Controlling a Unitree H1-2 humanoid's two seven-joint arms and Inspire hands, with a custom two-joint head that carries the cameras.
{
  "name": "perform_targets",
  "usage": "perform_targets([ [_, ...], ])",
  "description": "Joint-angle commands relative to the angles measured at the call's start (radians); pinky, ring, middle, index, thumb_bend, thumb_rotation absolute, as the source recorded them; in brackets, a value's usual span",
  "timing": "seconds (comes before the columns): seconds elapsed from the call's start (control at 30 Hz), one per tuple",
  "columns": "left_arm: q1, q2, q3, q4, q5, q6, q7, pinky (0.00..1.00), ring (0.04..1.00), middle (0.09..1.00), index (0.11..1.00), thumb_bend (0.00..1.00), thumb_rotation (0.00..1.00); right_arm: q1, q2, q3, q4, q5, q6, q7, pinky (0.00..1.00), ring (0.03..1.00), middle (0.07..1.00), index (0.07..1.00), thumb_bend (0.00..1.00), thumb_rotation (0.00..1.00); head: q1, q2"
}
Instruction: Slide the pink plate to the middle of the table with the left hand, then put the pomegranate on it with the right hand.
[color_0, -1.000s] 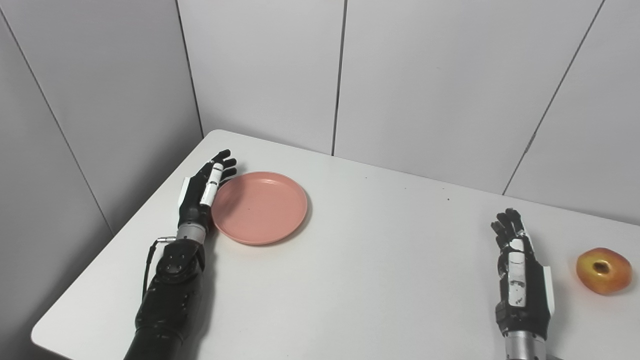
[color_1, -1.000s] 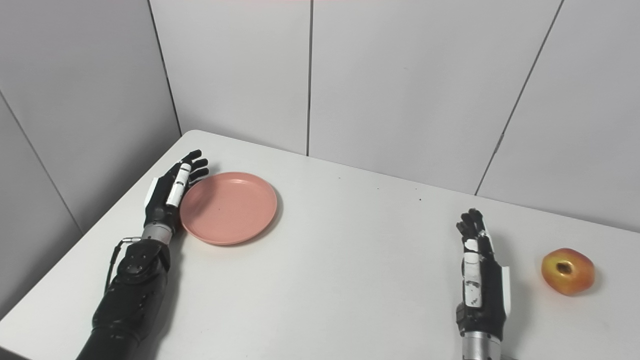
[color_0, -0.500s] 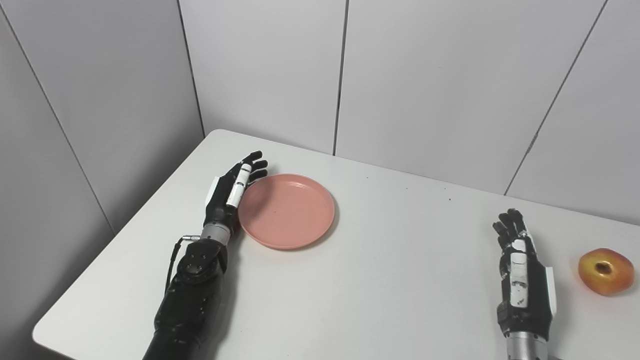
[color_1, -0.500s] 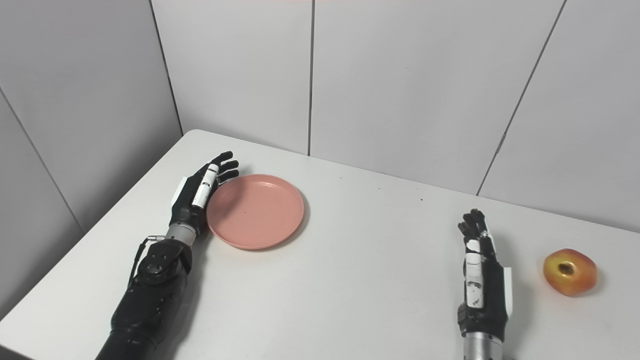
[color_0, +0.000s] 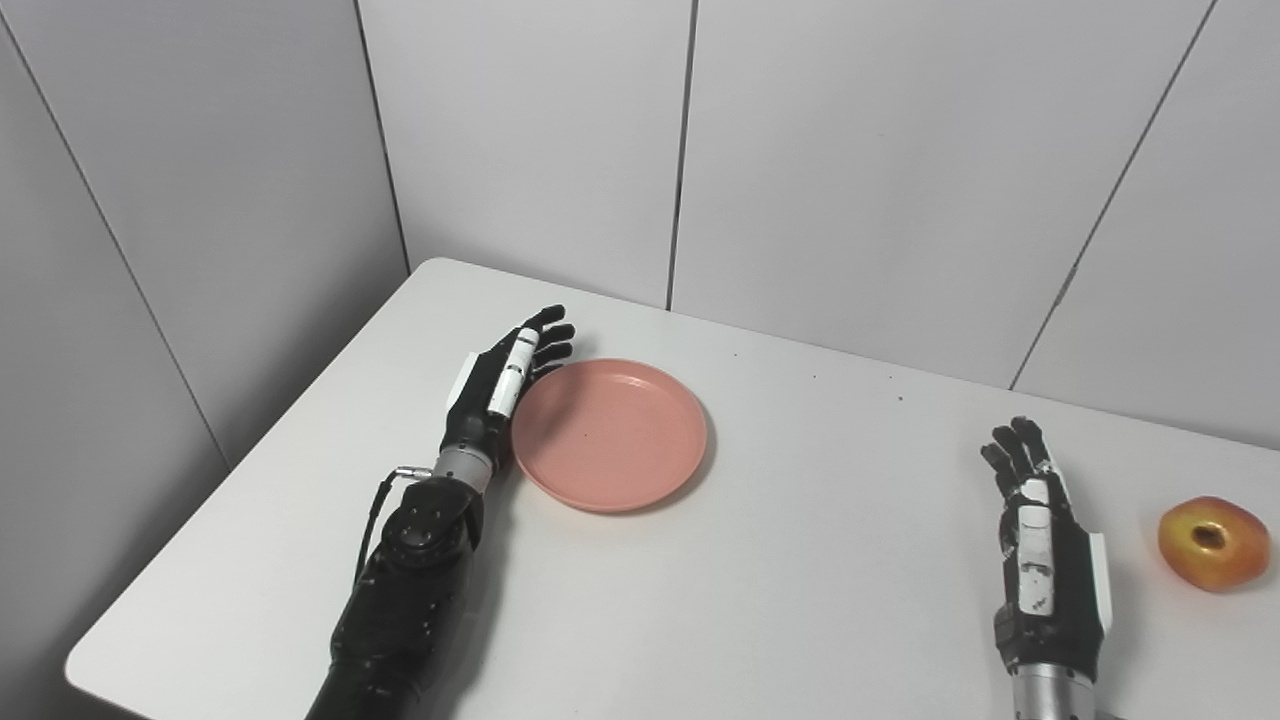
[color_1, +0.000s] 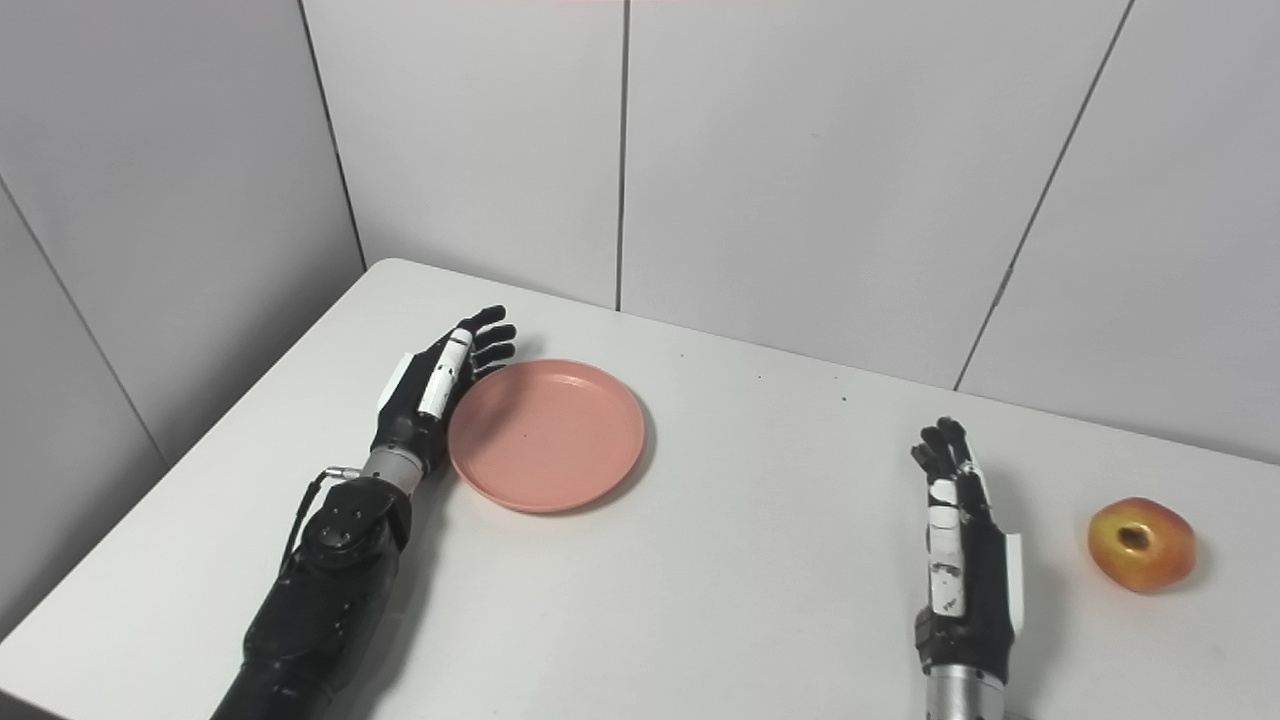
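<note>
Since a second ago the pink plate (color_0: 609, 435) has slid rightward across the table (color_0: 760, 560), away from its left edge and toward the middle, with the left hand (color_0: 497, 385) travelling alongside it. The right hand (color_0: 1040, 555) and the pomegranate (color_0: 1212, 542) have not moved.

The left hand stands on its edge with its fingers (color_0: 545, 335) stretched out and slightly apart, holding nothing; its palm side presses flat against the plate's left rim, and the fingertips reach past the rim's far-left curve. The plate lies flat on the table, left of centre, nearer the far edge than the near one.

The right hand rests with its fingertips near the table's far edge on the right side, also upright on its edge with fingers extended and empty. The pomegranate sits on the table to the right of that hand, close to the right edge, apart from the hand with a clear strip of surface between them, and well apart from the plate.
</note>
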Motion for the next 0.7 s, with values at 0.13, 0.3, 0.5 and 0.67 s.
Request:
perform_targets([
  [0.13, -0.037, -0.012, -0.018, -0.061, -0.008, 0.018, -0.027, 0.81, 0.829, 0.829, 0.816, 0.28, 0.91, 0.047, 0.002, -0.001, 0.008, -0.008, 0.040, -0.001, 1.00, 0.909, 0.904, 0.899, 0.59, 0.92, -0.022, 0.014],
  [0.3, -0.036, -0.014, -0.033, -0.080, 0.004, 0.038, -0.027, 0.81, 0.830, 0.829, 0.810, 0.27, 0.92, 0.046, 0.010, 0.000, -0.006, -0.023, 0.057, -0.012, 0.98, 0.906, 0.903, 0.898, 0.59, 0.91, -0.056, 0.032],
  [0.5, -0.034, -0.019, -0.040, -0.088, 0.013, 0.050, -0.023, 0.80, 0.823, 0.819, 0.800, 0.27, 0.90, 0.046, 0.021, 0.001, -0.017, -0.026, 0.067, -0.020, 0.99, 0.900, 0.896, 0.895, 0.58, 0.90, -0.091, 0.047],
  [0.67, -0.031, -0.018, -0.045, -0.098, 0.012, 0.076, -0.029, 0.81, 0.831, 0.822, 0.805, 0.27, 0.93, 0.043, 0.025, 0.003, -0.020, -0.033, 0.079, -0.024, 0.98, 0.900, 0.895, 0.892, 0.59, 0.90, -0.118, 0.055],
])
